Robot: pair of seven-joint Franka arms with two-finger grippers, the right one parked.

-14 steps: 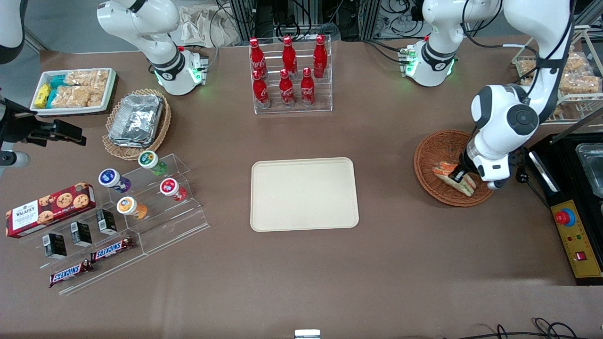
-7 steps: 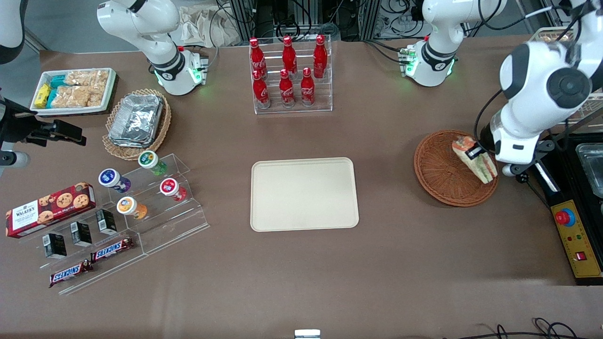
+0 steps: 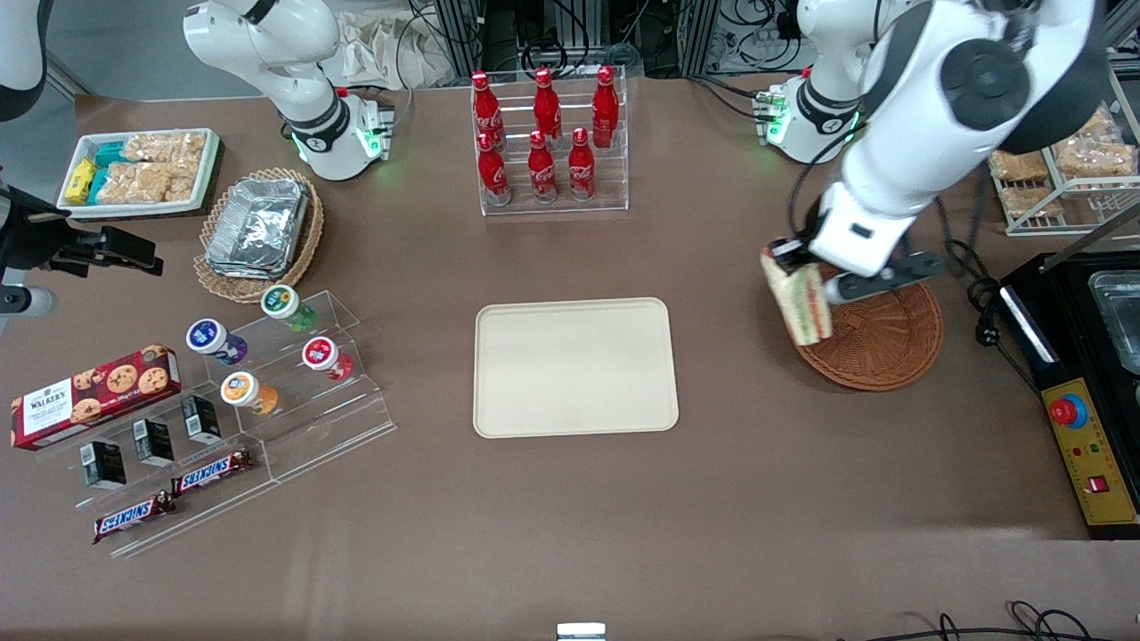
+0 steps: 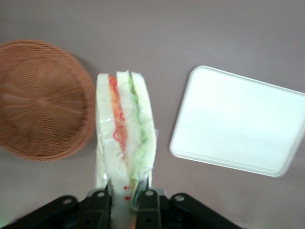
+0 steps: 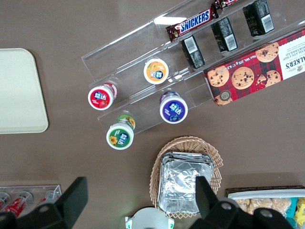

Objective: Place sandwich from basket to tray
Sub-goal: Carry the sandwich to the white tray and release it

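Lifting clear of the basket [image 3: 882, 343], the gripper [image 3: 791, 260], clamped on the sandwich [image 3: 799, 296], had swung toward the tray [image 3: 574, 367].

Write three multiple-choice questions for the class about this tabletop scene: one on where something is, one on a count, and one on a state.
1. Where is the sandwich?
A. Lying in the basket
B. Held in the air above the basket's rim
C. Lying on the tray

2. How many red bottles stand in the clear rack?
A. Four
B. Six
C. Eight

3. What is the state of the claw?
A. Shut on the sandwich
B. Open above the tray
C. Resting on the table

Answers:
1. B: the front view shows it hanging from the claw over the basket edge nearest the tray.
2. B: two rows of three.
3. A: the wrist view shows both fingers pressed against the bread.
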